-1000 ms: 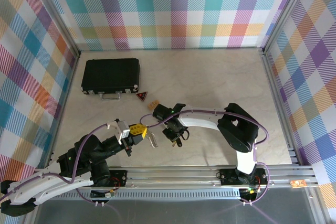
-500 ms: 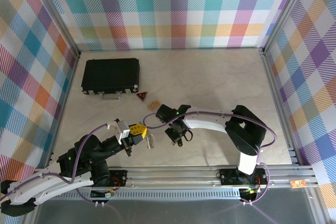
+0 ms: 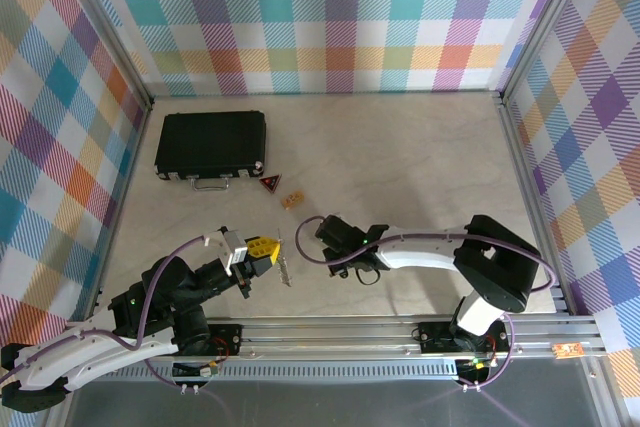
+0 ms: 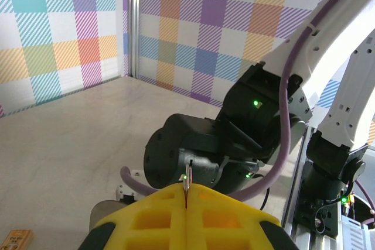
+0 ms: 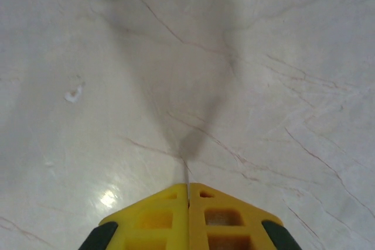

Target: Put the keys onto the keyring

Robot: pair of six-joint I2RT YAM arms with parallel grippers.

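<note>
My left gripper (image 3: 264, 251) is shut on the keys (image 3: 285, 265), a long, thin silver strip hanging down from its yellow fingers. In the left wrist view the keys (image 4: 187, 178) show as a thin metal edge pinched between the pads of the left gripper (image 4: 186, 189), with the right arm's black wrist close behind. My right gripper (image 3: 364, 272) points down at the table, just right of the keys. In the right wrist view the right gripper (image 5: 187, 187) is shut, and nothing shows between its pads.
A black case (image 3: 210, 144) lies at the back left. A red-and-black triangular tag (image 3: 269, 184) and a small tan wooden block (image 3: 292, 199) sit just in front of it. The aluminium rail (image 3: 380, 332) runs along the near edge. Checked walls enclose the table.
The right arm has swung to the right, turning its gripper almost on the spot. The left arm and the keys have barely moved.
</note>
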